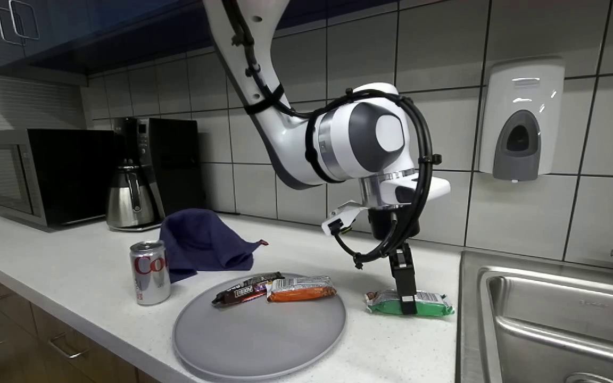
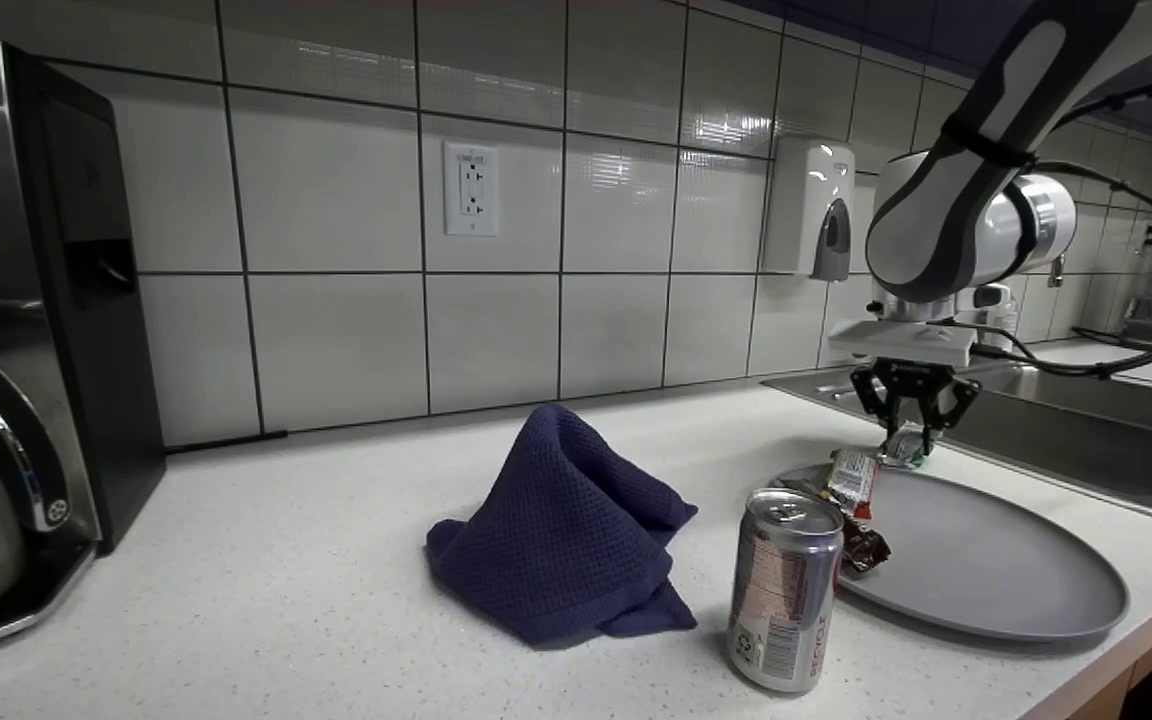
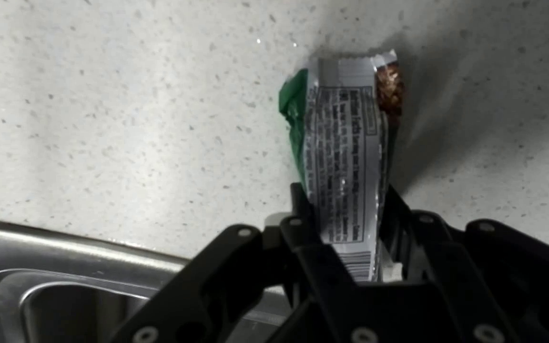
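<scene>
Green packet (image 3: 345, 159) — near sink (image 1: 473, 319) (and plate (image 1: 261, 338))

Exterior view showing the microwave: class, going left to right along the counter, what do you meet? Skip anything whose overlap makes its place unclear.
Microwave → silver soda can → gray plate → green-wrapped bar → sink.

Bars (image 3: 343, 162) (image 1: 302, 289) (image 1: 242, 291) — three, one plate (image 1: 258, 340), one can (image 1: 150, 276)

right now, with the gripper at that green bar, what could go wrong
The gripper pinches the green bar from both sides; squeezing harder might crush it. A slip could drop it into the sink close by. A low swing toward the plate might bump the orange bar there.
</scene>
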{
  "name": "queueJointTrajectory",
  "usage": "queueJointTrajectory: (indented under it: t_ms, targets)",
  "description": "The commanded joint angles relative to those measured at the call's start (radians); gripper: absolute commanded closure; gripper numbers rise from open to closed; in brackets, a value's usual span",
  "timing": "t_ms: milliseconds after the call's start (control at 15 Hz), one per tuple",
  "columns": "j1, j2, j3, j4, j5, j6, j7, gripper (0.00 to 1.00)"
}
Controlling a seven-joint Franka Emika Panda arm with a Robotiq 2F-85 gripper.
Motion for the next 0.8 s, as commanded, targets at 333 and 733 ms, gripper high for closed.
queueJointTrajectory:
  t_ms: [333,733]
  targets:
    - [0.044,-0.150,-0.024,-0.104,-0.038,0.038,-0.026,0.87]
    - [0.059,-0.266,-0.011,-0.219,-0.100,0.038,-0.024,0.87]
